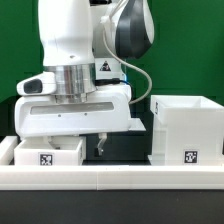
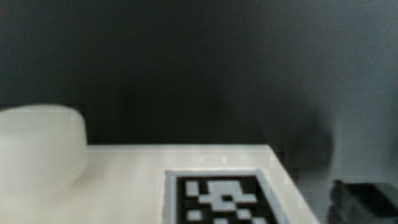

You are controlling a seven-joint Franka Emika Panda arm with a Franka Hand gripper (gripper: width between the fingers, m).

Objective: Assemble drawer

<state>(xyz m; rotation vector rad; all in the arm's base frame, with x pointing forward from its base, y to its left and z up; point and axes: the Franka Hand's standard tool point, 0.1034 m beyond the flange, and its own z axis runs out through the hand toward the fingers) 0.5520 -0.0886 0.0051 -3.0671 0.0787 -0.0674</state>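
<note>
Drawer housing sits upright on the black table at the exterior view's right, open top, tag on the face toward the camera. Small tray is at the exterior view's left, also tag-forward, well apart from the housing. Both are close behind the low white border wall.

Gripper straddles the tray's right wall, low over the table, one finger inside and the other outside. Can't tell if it touches. Finger gap is wide. Nothing visibly held.

Bare dark table runs from the gripper to the housing. Green backdrop behind.

Wrist view is blurred. It shows a flat white tagged surface with its edge against dark table, and a pale rounded shape beside it. Can't tell what either is.
</note>
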